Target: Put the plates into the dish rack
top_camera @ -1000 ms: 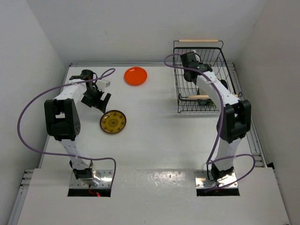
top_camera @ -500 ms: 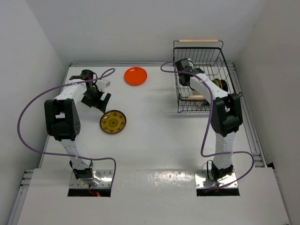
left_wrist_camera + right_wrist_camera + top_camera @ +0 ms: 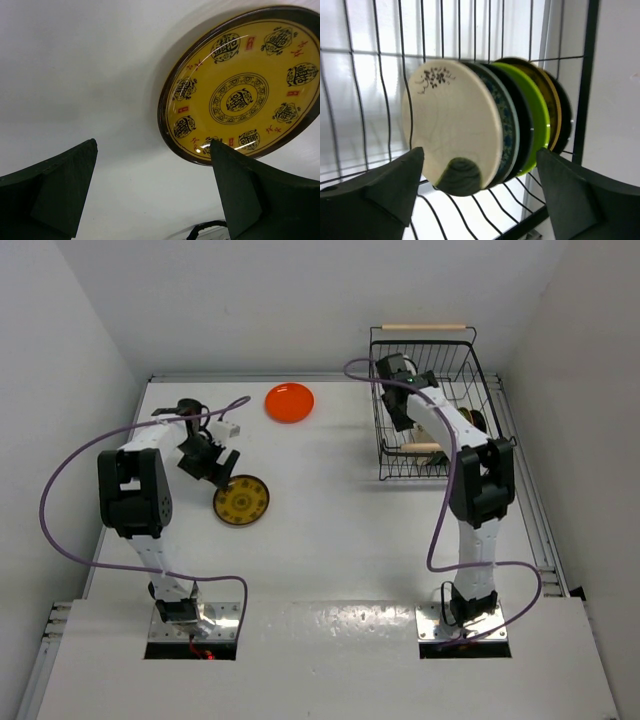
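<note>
The right gripper [image 3: 479,155], jaws wide and empty, faces the cream plate [image 3: 455,130] standing in the dish rack [image 3: 590,75]. A careless withdrawal could catch the rack or tip that plate (others stand close behind it). Well left of the rack, the left gripper [image 3: 152,150], also wide and empty, hangs over the edge of the yellow patterned plate [image 3: 240,95], whose low rim might slip. The orange plate [image 3: 289,402] lies unobstructed, also left.

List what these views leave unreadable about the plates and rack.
Top view: the right arm covers the black wire dish rack; plates inside are too small to count.
Right wrist view: the cream round plate hides the faces of those behind; only rims show.
Left wrist view: the yellow patterned plate is cut by the frame edge, its lower rim behind a finger.
</note>
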### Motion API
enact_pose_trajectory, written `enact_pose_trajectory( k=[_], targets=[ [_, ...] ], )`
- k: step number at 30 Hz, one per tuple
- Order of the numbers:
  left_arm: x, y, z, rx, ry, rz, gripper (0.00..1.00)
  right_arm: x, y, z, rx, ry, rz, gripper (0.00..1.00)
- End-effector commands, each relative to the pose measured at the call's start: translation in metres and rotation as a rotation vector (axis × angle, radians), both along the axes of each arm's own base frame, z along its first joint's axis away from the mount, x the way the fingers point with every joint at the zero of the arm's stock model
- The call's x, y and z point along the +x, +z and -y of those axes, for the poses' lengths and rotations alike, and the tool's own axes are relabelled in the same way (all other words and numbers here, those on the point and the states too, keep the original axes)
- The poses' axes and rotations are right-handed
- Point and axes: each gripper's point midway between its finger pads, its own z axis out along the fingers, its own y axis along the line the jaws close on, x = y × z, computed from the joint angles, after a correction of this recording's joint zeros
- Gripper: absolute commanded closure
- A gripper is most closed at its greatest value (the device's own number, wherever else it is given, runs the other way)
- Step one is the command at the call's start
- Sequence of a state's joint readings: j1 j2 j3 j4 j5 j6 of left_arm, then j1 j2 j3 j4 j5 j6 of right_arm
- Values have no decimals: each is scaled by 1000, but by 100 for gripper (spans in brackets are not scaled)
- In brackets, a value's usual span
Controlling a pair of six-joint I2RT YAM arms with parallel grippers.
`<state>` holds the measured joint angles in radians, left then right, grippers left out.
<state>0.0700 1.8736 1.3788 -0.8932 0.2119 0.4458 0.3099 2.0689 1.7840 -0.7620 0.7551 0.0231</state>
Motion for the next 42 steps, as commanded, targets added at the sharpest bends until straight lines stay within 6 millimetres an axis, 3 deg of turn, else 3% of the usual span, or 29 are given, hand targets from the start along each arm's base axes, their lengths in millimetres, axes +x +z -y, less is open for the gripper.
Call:
enact_pose_trajectory(
  k=[1,4,5,6,7,8,9,10,11,12,13,14,15,16,17,18,20,21,22,24,26,27,30,34,42],
  targets=[
    [-7,-11,-4,-1,-9,-42,0,6,94,-14,112,13,232,7],
    [-8,-14,-3,-4,3,-54,0,-2,124,-47,238,66,318,0],
    [-5,-14,-4,-3,3,-44,0,-8,144,-72,360,104,395,0],
    [-3,-12,-3,-5,13,-37,0,-14,147,-97,418,156,404,0],
    [-3,-15,-3,-5,13,-46,0,-15,123,-136,565,254,370,0],
    [1,-12,-8,4,35,-36,0,-31,130,-173,668,327,377,2],
    [0,-12,-10,13,45,-38,0,-36,122,-193,733,368,354,5],
    [5,-9,-10,14,46,-24,0,-47,100,-225,870,410,301,8],
    [9,-5,-13,25,58,-12,0,-57,92,-267,980,511,243,15],
    [10,-2,-16,24,78,-5,0,-60,75,-293,1022,535,207,20],
    [17,6,-18,35,80,30,0,-71,69,-317,1115,563,133,24],
    [17,6,-18,33,89,28,0,-75,51,-342,1149,563,64,25],
    [24,15,-18,33,98,66,0,-84,57,-367,1206,615,11,25],
    [25,23,-20,43,101,89,0,-87,27,-381,1208,580,-61,22],
    [28,28,-20,44,101,110,0,-83,12,-394,1218,567,-96,21],
    [30,32,-20,42,110,127,0,-91,12,-409,1262,559,-139,19],
    [33,40,-22,54,114,160,0,-91,-26,-422,1282,503,-202,19],
    [33,40,-22,52,123,159,0,-91,-31,-425,1288,505,-206,22],
    [33,40,-25,52,132,159,0,-94,-57,-428,1275,476,-242,23],
    [33,40,-27,61,134,159,0,-96,-67,-433,1289,450,-266,30],
    [33,40,-27,61,134,159,0,-104,-95,-437,1275,433,-317,36],
    [30,38,-27,61,134,149,0,-109,-97,-441,1292,445,-351,43],
    [30,38,-27,61,134,149,0,-132,-130,-440,1281,427,-454,54],
    [30,38,-27,61,134,149,0,-146,-149,-439,1267,403,-494,76],
    [30,38,-25,52,132,150,0,-144,-166,-435,1230,373,-505,76]
  ],
)
